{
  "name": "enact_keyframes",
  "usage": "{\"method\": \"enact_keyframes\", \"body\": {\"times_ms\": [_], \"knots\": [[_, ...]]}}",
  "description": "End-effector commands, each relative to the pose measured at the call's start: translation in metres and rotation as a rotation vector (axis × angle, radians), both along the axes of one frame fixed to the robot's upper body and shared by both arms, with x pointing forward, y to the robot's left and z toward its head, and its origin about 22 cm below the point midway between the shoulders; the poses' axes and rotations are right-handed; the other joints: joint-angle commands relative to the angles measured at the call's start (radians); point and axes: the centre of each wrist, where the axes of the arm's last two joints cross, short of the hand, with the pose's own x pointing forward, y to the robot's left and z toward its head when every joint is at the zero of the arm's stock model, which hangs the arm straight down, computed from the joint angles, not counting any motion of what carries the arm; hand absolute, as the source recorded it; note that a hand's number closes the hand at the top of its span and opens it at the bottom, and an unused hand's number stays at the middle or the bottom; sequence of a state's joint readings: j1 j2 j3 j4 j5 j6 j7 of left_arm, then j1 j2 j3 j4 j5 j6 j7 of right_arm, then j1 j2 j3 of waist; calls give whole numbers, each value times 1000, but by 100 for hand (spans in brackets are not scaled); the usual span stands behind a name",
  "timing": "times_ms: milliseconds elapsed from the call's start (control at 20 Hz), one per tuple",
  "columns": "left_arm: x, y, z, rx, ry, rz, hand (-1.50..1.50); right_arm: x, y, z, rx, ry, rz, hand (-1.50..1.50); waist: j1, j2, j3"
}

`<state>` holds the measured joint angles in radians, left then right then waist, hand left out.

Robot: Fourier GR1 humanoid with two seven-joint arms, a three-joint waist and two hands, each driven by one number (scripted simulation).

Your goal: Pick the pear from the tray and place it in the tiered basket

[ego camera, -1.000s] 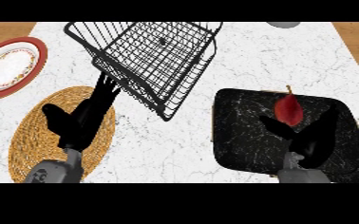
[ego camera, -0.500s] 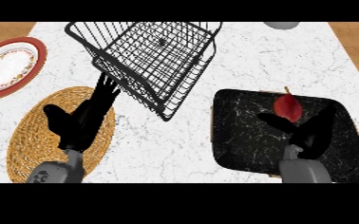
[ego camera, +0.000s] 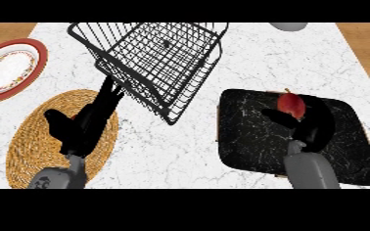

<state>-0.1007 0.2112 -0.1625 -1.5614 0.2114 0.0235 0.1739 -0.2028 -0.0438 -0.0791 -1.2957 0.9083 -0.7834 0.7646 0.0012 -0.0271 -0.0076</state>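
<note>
The right hand has its fingers curled in around the pear, gripping it. The pear lies on the tray, toward its far edge. This looks like the grasp itself; next the hand must lift the pear. The left hand rests open left of the tray, over a woven mat, fingertips near the basket

Pear on tray (basket left)
</note>
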Motion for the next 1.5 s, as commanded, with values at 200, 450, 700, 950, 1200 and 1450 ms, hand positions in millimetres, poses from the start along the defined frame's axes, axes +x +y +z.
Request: {"method": "enact_keyframes", "body": {"times_ms": [200,450,700,950,1200,1450], "knots": [[13,18,0,-3,45,12,0,5,6,3,-61,-80,-33,150,-2,28,8],[0,-10,1,9,33,-42,0,15,33,17,-348,53,559,150,53,36,7],[7,-24,10,1,-5,-97,0,12,42,16,-603,209,1089,150,121,57,5],[9,-14,5,1,26,-37,0,33,23,76,-438,89,1445,150,37,34,8],[4,-1,1,-6,58,3,0,60,-33,184,-375,-135,1603,150,-6,28,8],[13,-2,-1,3,47,7,0,76,-50,278,-372,-256,1654,150,-1,30,6]]}}
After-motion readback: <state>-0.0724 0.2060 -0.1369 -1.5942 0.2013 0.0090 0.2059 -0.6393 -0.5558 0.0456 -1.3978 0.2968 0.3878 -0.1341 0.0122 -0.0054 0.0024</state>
